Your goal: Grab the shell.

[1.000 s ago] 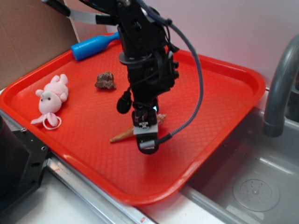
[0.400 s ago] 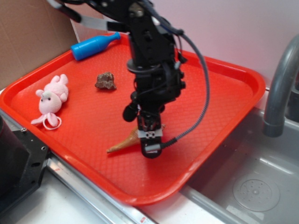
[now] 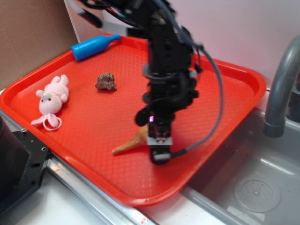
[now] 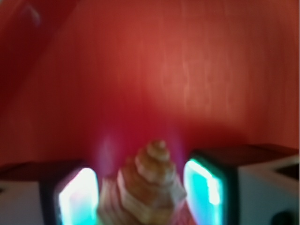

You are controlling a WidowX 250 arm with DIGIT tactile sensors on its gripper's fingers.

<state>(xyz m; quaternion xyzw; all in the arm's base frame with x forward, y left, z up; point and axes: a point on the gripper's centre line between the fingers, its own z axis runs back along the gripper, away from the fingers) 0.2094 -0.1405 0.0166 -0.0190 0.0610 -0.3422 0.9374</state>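
A ribbed, stepped spiral shell [image 3: 131, 142], tan-orange, lies on the dimpled red plastic tray [image 3: 243, 75] near its front edge, thin pointed tail aimed toward the front left corner. The tool [image 3: 159, 149] stands over the shell's whorled head; in the wrist view the two glowing teal pads [image 4: 202, 187] flank that head [image 4: 147, 187] closely, though contact cannot be told through the blur. On the tray too: a lumpy dark brown rock [image 3: 106, 81] toward the back, a soft pink plush toy [image 3: 51, 99] near the left corner, and a smooth blue plastic bottle [image 3: 93, 46] at the back edge.
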